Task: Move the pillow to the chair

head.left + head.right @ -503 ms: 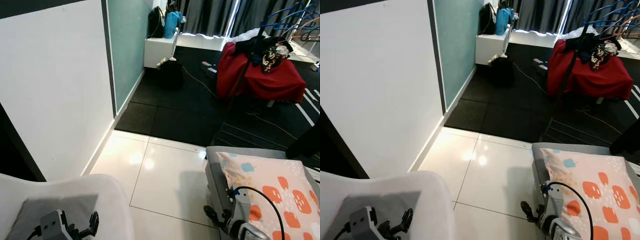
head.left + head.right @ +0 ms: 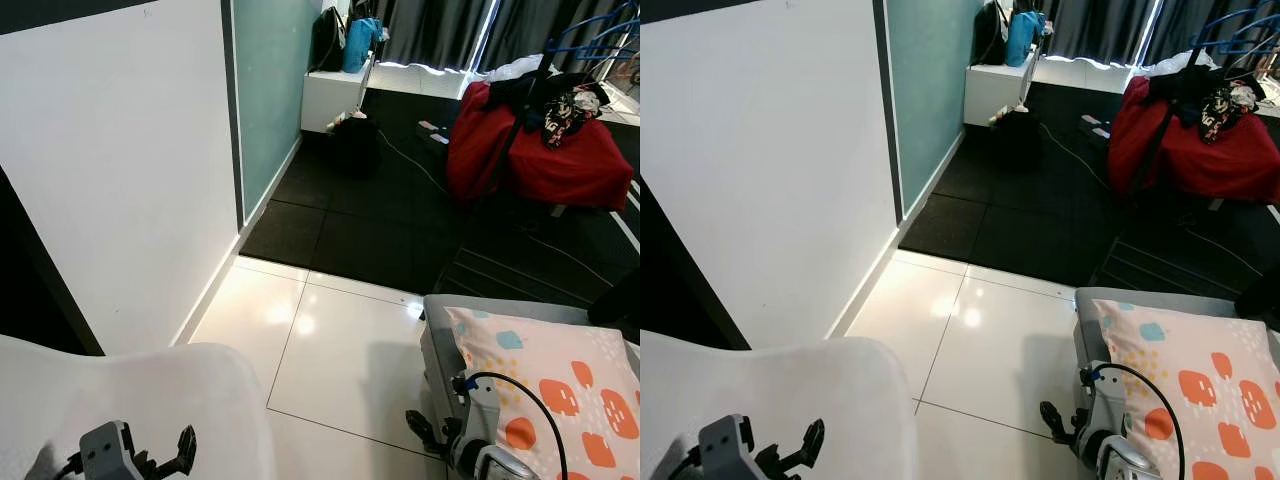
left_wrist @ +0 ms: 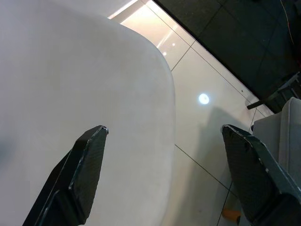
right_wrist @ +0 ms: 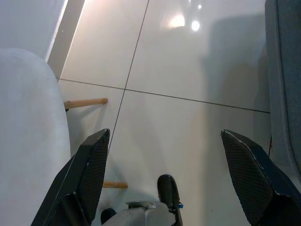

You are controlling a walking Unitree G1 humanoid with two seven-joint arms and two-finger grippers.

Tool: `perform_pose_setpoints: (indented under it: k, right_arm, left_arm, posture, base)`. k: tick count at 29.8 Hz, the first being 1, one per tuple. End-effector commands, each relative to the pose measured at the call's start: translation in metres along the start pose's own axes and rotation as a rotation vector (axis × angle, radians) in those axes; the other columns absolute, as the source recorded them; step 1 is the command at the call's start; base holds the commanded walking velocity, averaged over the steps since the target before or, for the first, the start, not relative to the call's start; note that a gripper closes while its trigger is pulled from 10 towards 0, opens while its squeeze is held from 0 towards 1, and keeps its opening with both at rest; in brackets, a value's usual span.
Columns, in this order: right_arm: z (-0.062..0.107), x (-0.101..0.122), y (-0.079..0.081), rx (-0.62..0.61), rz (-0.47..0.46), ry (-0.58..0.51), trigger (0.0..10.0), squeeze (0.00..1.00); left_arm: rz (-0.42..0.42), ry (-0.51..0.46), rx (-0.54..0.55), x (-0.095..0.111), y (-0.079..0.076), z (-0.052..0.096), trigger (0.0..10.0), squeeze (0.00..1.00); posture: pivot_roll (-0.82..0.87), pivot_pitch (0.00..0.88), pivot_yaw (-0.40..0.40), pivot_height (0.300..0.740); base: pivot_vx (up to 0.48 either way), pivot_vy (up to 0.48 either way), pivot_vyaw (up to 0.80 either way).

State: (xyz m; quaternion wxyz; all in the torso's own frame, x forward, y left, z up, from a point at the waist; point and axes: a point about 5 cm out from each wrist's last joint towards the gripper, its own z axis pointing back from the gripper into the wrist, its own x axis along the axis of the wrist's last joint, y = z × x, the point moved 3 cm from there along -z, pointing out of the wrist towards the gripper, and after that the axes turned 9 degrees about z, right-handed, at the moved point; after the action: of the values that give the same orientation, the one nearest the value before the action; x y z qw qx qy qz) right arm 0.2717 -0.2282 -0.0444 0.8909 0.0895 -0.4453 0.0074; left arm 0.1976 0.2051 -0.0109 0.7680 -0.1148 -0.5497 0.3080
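The pillow (image 2: 560,372), white with orange and blue spots, lies on a grey seat (image 2: 438,340) at the lower right. A white chair (image 2: 150,400) with wooden legs (image 4: 85,101) stands at the lower left. My left gripper (image 3: 164,129) hangs open above the chair's white surface, with nothing between its fingers. My right gripper (image 4: 165,134) is open over the glossy tile floor, between the chair and the grey seat, beside the pillow's near corner. In the left eye view the right gripper (image 2: 430,435) sits just left of the seat's front.
A white wall (image 2: 110,180) and a teal wall run along the left. Beyond the tiles lies black matting (image 2: 350,220) with cables. A red-draped piece of furniture (image 2: 540,150) with clothes on it stands at the back right, and a white cabinet (image 2: 335,95) at the back.
The whole picture has shifted a little, so the camera moved. Both grippers keep their places and stay open. The pillow still lies on the grey seat.
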Motion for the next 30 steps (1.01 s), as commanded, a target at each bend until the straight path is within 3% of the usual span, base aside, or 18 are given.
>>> perform_pose_setpoints:
  k: [1,8,30]
  right_arm:
    - [0.0006,0.0013,-0.0019,-0.010,-0.018,-0.006,10.0,0.00]
    - [0.0001,0.0022,-0.0012,-0.010,-0.018,-0.009,10.0,0.00]
    - [0.0011,0.0009,-0.0016,-0.007,-0.016,-0.006,10.0,0.00]
  left_arm:
    - [0.010,0.017,0.008,-0.0042,-0.0015,0.0011,10.0,0.00]
    - [0.012,0.018,0.009,-0.0044,-0.0012,0.0008,10.0,0.00]
    - [0.007,0.028,0.009,-0.0087,-0.0004,0.0015,10.0,0.00]
  posture:
    - [-0.12,0.058,-0.050,0.740]
    - [-0.12,0.059,-0.052,0.740]
    - [-0.12,0.040,-0.061,0.740]
  base:
    - [0.000,0.000,0.00]
    - [0.000,0.000,0.00]
    - [-0.271,0.000,0.00]
